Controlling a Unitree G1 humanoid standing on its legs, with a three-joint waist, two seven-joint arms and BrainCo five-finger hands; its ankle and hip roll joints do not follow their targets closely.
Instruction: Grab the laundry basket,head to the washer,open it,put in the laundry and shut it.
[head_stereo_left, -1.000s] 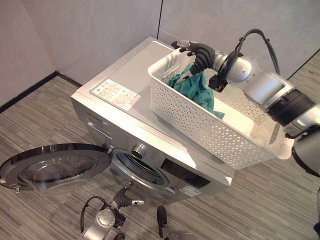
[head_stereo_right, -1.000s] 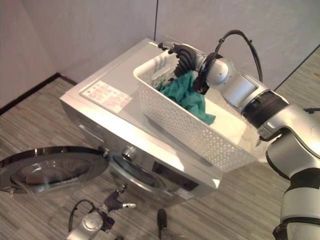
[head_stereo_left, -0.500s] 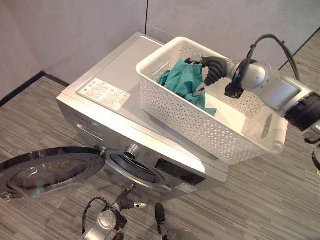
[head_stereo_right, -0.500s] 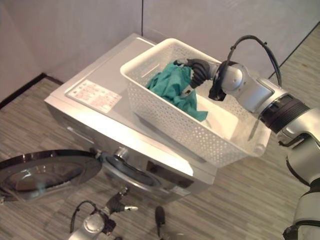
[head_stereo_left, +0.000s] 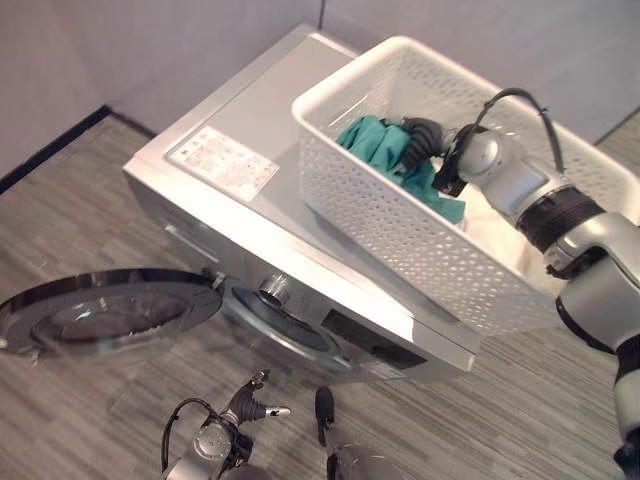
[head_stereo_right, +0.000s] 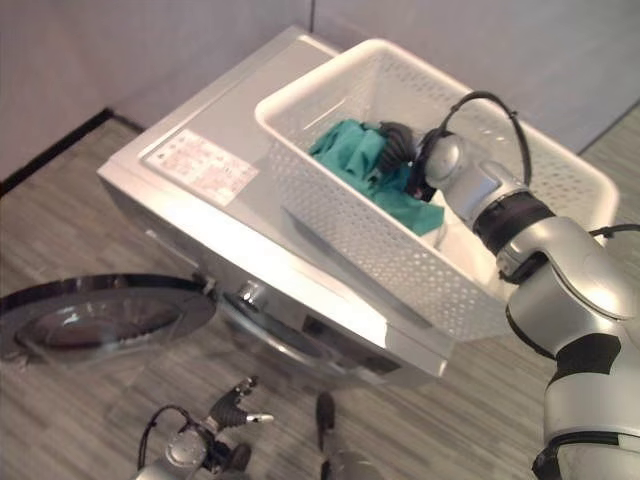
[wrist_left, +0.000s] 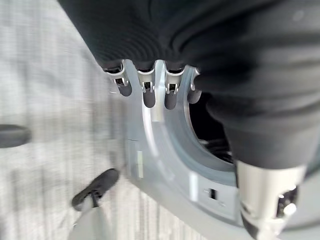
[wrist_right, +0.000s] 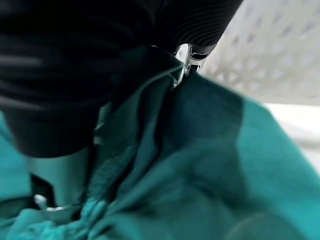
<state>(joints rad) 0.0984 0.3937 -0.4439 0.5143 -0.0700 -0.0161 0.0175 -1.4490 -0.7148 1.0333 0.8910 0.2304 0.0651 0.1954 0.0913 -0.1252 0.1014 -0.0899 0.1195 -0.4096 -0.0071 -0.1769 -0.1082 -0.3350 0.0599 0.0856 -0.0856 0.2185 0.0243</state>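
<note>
A white perforated laundry basket (head_stereo_left: 400, 230) stands on top of the silver washer (head_stereo_left: 250, 120), overhanging its right end. Inside the basket lies a teal cloth (head_stereo_left: 372, 133). My right hand (head_stereo_left: 421, 136) reaches down into the basket and sits on the cloth; in the right wrist view the cloth (wrist_right: 200, 165) bunches up between the thumb and the fingers (wrist_right: 192, 54). The washer's round door (head_stereo_left: 110, 312) hangs wide open to the left of the drum opening (head_stereo_left: 285, 330). My left hand (head_stereo_left: 250, 404) hangs low in front of the washer, fingers (wrist_left: 150, 92) relaxed and holding nothing.
Grey walls with a black baseboard (head_stereo_left: 50, 150) close off the corner behind the washer. A printed label (head_stereo_left: 222, 162) lies on the washer's top and a dial (head_stereo_left: 274, 290) is on its front. Striped grey floor (head_stereo_left: 80, 220) spreads to the left and front.
My right hand has come off the basket's far rim and gone down onto the teal cloth. The camera and the basket have shifted; washer and door stay put.
</note>
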